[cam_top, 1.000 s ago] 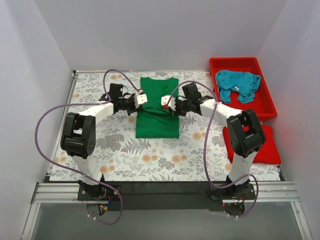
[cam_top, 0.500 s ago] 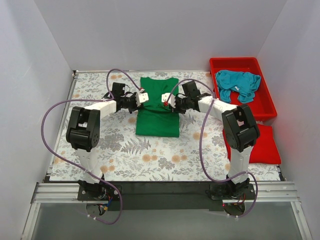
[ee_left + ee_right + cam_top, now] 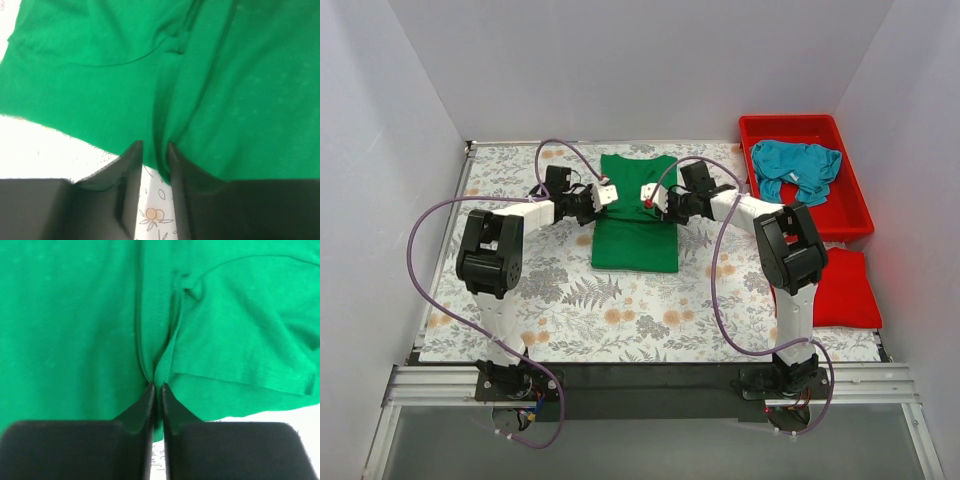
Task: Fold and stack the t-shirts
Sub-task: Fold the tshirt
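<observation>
The green t-shirt (image 3: pixel 635 230) lies partly folded as a narrow rectangle in the middle of the table, collar at the far end. My left gripper (image 3: pixel 604 194) is opening slightly around a fold at its left edge; in the left wrist view (image 3: pixel 152 147) the fingers stand close together, with a ridge of green fabric (image 3: pixel 240 90) drawn in between the tips. My right gripper (image 3: pixel 648 197) is shut on a fold at the right side, with the jaws tight on the cloth (image 3: pixel 75 330) in the right wrist view (image 3: pixel 156 386). The teal t-shirt (image 3: pixel 795 170) lies crumpled in the red tub (image 3: pixel 790 122).
The red tub stands at the far right of the table. A flat red piece (image 3: pixel 845 290) lies in front of it by the right arm's elbow. The floral tablecloth (image 3: pixel 620 310) covers the table. White walls close in on three sides.
Both grippers have moved a little toward the far side with the green shirt, and its near hem has followed slightly. Both elbows have swung inward toward the shirt.
</observation>
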Action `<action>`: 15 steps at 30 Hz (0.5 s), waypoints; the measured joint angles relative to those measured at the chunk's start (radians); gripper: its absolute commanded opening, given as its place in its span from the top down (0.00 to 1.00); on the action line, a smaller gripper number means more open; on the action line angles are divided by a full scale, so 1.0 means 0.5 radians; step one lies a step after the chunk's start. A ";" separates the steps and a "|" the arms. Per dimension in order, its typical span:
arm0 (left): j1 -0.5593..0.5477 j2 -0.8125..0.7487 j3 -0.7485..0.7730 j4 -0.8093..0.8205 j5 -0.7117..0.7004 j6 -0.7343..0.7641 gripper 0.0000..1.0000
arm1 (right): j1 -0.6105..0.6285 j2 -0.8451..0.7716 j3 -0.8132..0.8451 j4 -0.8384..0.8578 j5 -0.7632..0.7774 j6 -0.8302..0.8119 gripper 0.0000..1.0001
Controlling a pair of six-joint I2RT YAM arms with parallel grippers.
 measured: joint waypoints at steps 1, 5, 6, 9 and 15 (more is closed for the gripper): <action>0.002 0.004 0.000 0.016 -0.024 -0.018 0.66 | -0.001 0.014 0.022 0.004 0.011 0.017 0.70; 0.027 0.004 0.045 0.079 -0.105 -0.174 0.60 | -0.005 0.026 0.105 0.014 0.080 0.105 0.57; 0.041 0.003 0.077 0.086 -0.114 -0.237 0.60 | -0.007 0.024 0.140 0.019 0.105 0.132 0.55; 0.110 -0.009 0.214 0.089 -0.127 -0.497 0.59 | -0.019 -0.005 0.214 0.025 0.160 0.258 0.50; 0.272 -0.309 0.235 -0.052 0.019 -1.141 0.59 | -0.053 -0.280 0.247 -0.108 0.104 0.670 0.57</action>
